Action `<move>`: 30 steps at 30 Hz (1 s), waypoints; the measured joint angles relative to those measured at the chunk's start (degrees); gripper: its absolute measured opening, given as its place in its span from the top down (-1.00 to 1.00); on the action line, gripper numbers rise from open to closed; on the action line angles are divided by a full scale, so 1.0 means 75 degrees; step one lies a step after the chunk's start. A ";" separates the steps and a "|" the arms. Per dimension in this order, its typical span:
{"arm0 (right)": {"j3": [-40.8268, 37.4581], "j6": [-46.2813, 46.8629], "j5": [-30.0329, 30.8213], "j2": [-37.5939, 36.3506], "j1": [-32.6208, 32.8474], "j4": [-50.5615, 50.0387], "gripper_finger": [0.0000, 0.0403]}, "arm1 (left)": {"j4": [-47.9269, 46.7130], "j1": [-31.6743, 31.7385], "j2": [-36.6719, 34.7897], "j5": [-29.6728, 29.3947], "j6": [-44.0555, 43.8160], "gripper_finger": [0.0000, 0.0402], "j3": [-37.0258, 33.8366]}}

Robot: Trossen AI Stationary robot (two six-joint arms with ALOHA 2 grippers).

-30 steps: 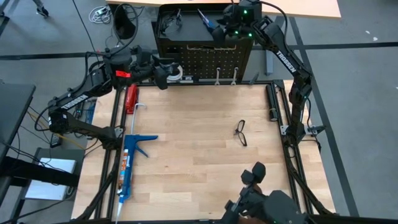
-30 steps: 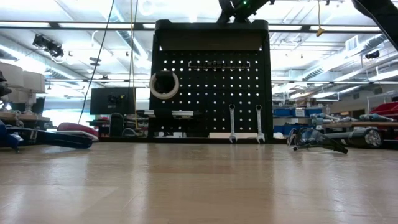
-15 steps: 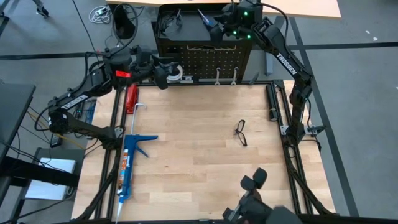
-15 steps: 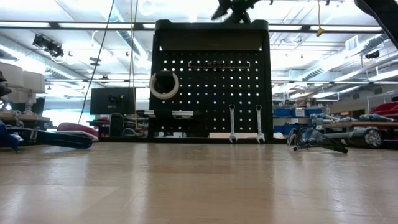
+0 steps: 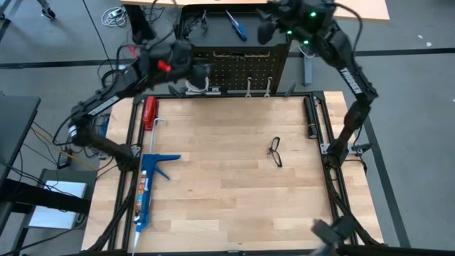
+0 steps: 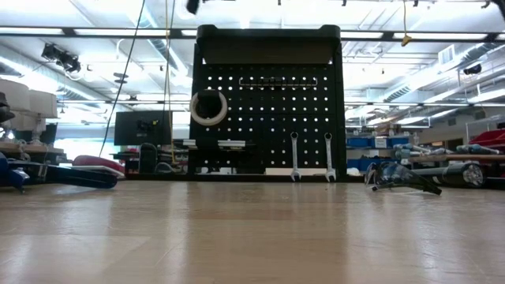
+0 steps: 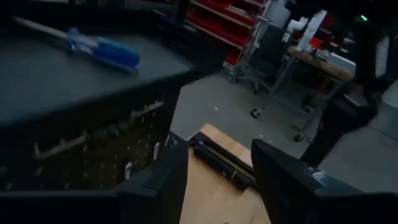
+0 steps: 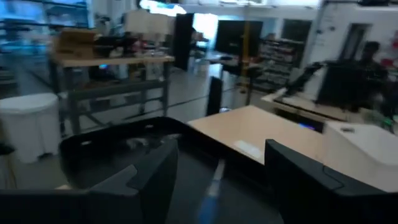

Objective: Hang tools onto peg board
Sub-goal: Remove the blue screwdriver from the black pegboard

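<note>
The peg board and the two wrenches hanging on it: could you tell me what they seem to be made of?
The peg board looks like sheet metal with a matte black painted finish: a thin, flat panel with regular punched holes in a black frame. The two wrenches look like bare steel, probably polished or plated: silvery and bright against the black panel. Neither material can be confirmed by look alone.

Even, bright overhead light falls on the pale tabletop (image 5: 234, 178) in the high view, with only soft, short shadows beside the glasses (image 5: 276, 151). In the low view the ceiling lamps (image 6: 95, 31) glare white and leave the peg board (image 6: 268, 102) a dark backlit shape; the nearest wood is out of focus. The left wrist view is dim and smeared, the screwdriver (image 7: 93, 48) streaked. The right wrist view is brighter but blurred throughout.
</note>
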 joint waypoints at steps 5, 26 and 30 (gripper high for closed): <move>0.0000 0.0156 0.0067 -0.0383 -0.0114 -0.0865 -0.19 | -0.0425 0.0492 0.1242 0.0220 0.0517 0.10 0.1466; -0.0006 0.0164 -0.0236 -0.0602 -0.0064 -0.2454 -0.19 | -0.1110 0.1616 0.3647 0.0832 0.0795 0.10 0.4724; -0.0006 0.0182 -0.0372 -0.0602 -0.0062 -0.2300 -0.19 | -0.1125 0.1585 0.3650 0.0734 0.1006 0.10 0.4870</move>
